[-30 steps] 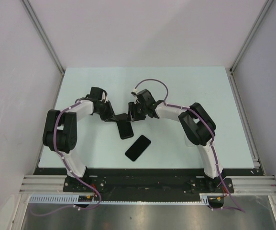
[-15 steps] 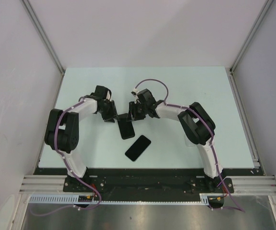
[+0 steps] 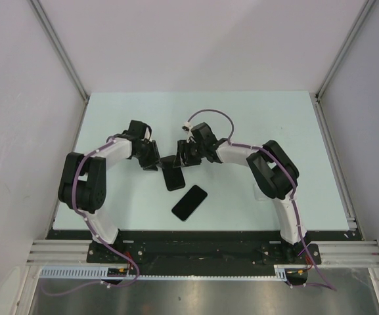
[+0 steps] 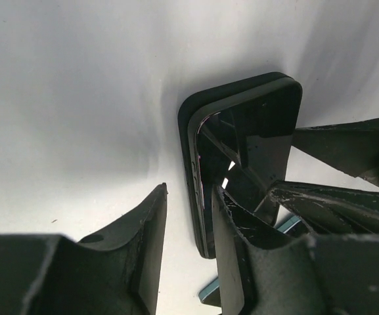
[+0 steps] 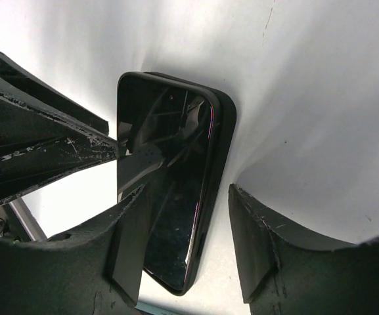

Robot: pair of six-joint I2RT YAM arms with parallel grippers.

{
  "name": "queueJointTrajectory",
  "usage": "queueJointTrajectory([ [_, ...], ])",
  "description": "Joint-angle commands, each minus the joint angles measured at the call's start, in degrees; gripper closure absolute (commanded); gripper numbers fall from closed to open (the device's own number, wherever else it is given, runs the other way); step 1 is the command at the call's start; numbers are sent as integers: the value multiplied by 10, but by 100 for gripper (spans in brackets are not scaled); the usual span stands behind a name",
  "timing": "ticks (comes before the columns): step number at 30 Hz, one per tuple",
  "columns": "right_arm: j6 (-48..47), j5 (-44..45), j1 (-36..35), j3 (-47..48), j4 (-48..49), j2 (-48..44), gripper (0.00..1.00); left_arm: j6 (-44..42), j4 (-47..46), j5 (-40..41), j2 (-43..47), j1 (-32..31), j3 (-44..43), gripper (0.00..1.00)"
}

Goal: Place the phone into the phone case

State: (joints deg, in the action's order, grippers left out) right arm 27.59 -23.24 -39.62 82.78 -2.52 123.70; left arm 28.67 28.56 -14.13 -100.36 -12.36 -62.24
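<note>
Both arms are folded inward, wrists meeting over the middle of the pale table (image 3: 274, 125). Between them lies the phone (image 3: 172, 177): black, screen up, flat on the case, its long axis running roughly away from the bases.

Left gripper (image 4: 189, 190): fingers spread, straddling one long edge of the phone. One finger (image 4: 232, 249) is over the glass, the other is down beside the phone on the table. I see no squeeze on anything.

Right gripper (image 5: 188, 190): also spread. One finger overlaps the screen; the other stands off the opposite edge, with a strip of bare table between.

Phone case (image 4: 184, 138): from both wrists I see a matte layer with rounded corners beneath the glossy slab on the sides in view, so it sits under the phone, not around it. A thin pale-blue edge peeks out under the phone at the bottom of both wrist views; I can't tell what it is.

Second black phone (image 3: 189, 203): lies tilted on the table nearer the bases, just apart from the first, with neither gripper on it.
</note>
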Motion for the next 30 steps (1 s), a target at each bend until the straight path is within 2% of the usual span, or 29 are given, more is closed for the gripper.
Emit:
queueJointTrajectory([
  [1, 5, 1, 2, -30, -19, -17, 44, 17, -28, -32, -5, 2, 10, 63],
  [4, 12, -4, 1, -40, -5, -19, 43, 22, -36, -26, -8, 2, 19, 64],
  [7, 36, -45, 4, -50, 20, -12, 42, 25, -38, -27, -16, 2, 25, 67],
  [9, 53, -76, 9, -61, 69, -11, 42, 31, -47, -47, -19, 2, 35, 69],
  [16, 85, -112, 22, -68, 103, -16, 41, 43, -61, -91, -25, 6, 55, 74],
  [26, 167, -203, 37, -70, 217, 0, 41, 59, -82, -121, -15, 15, 89, 75],
  [30, 185, -207, 38, -70, 231, 7, 41, 63, -87, -126, -12, 17, 92, 75],
])
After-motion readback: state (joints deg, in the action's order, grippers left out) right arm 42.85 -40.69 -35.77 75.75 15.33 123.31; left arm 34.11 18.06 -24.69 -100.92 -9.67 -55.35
